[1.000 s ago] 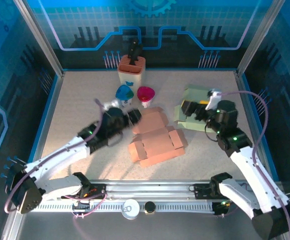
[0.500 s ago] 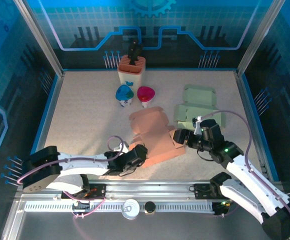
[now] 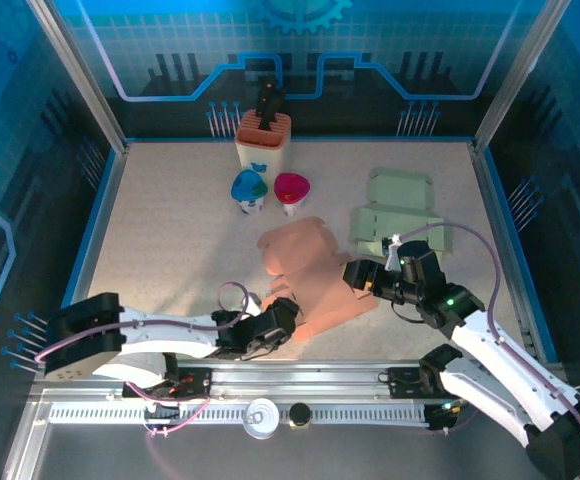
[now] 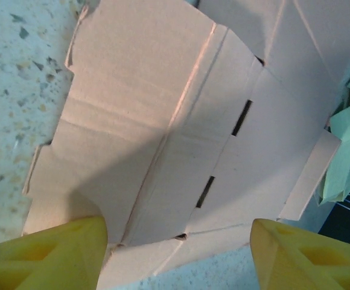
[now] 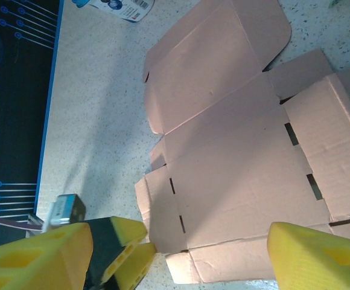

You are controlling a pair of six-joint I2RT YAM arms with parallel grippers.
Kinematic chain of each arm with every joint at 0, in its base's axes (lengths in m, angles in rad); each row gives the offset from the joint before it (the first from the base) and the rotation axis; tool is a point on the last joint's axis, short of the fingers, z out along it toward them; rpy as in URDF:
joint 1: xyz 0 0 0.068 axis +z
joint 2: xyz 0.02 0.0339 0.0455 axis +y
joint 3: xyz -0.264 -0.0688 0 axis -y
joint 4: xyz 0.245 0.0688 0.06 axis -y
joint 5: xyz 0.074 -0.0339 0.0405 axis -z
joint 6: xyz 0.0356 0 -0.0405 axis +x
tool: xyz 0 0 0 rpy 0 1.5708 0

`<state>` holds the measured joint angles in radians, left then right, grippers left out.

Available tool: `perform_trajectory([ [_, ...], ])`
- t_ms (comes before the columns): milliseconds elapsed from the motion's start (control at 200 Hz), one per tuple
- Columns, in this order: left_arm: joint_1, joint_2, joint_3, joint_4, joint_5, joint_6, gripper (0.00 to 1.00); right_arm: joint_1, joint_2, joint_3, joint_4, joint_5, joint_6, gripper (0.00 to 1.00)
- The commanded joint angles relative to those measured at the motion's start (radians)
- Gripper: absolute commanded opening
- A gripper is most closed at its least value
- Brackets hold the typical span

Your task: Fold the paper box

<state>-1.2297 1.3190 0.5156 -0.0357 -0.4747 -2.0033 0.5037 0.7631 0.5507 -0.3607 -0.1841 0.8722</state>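
The paper box [image 3: 315, 275] is a flat, salmon-coloured cardboard blank lying unfolded in the middle of the table. My left gripper [image 3: 284, 322] sits low at its near-left corner, jaws open. In the left wrist view the box's slotted panel [image 4: 181, 133] spreads ahead of that gripper [image 4: 178, 260], its near edge between the yellow fingertips [image 4: 54, 254]. My right gripper [image 3: 358, 275] hovers open at the box's right edge. In the right wrist view the box [image 5: 241, 157] lies below the right gripper [image 5: 178, 260], and the left gripper's yellow fingers [image 5: 124, 248] touch its corner.
A pale green flattened box lies at the right, behind my right arm. Further back stand an orange holder [image 3: 263, 140], a blue cup [image 3: 249, 188] and a magenta cup [image 3: 291, 190]. A metal rail [image 3: 300, 375] runs along the near edge.
Both arms have come from the middle of the table to the box's near side. My left gripper came down onto the near-left corner. The right gripper narrowed a little.
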Motion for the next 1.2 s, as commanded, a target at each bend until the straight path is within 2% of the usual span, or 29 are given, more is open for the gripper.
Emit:
perform_trajectory([
  [0, -0.011, -0.063, 0.059, -0.149, -0.004, -0.103, 0.68, 0.009, 0.025, -0.045, 0.031, -0.001, 0.008, 0.75],
  [110, -0.013, -0.073, 0.063, -0.143, 0.011, -0.091, 0.72, 0.012, 0.099, -0.111, 0.141, -0.039, 0.045, 0.63],
  [335, -0.013, -0.1, 0.046, -0.143, 0.05, -0.088, 0.82, 0.021, 0.331, -0.174, 0.373, -0.07, 0.094, 0.58],
  [455, -0.013, -0.063, 0.014, -0.049, 0.085, -0.114, 0.83, 0.031, 0.446, -0.193, 0.519, -0.097, 0.142, 0.54],
  [605, -0.014, -0.027, -0.042, 0.063, 0.05, -0.17, 0.82, 0.075, 0.534, -0.195, 0.617, -0.1, 0.2, 0.52],
  [775, -0.012, -0.045, -0.042, 0.016, 0.001, -0.176, 0.79, 0.105, 0.563, -0.211, 0.675, -0.083, 0.242, 0.51],
  [1005, -0.008, -0.102, -0.085, -0.02, -0.109, -0.191, 0.65, 0.108, 0.531, -0.225, 0.659, -0.076, 0.251, 0.51],
  [1196, -0.008, -0.077, -0.096, 0.021, -0.077, -0.207, 0.64, 0.108, 0.517, -0.226, 0.655, -0.077, 0.263, 0.51],
])
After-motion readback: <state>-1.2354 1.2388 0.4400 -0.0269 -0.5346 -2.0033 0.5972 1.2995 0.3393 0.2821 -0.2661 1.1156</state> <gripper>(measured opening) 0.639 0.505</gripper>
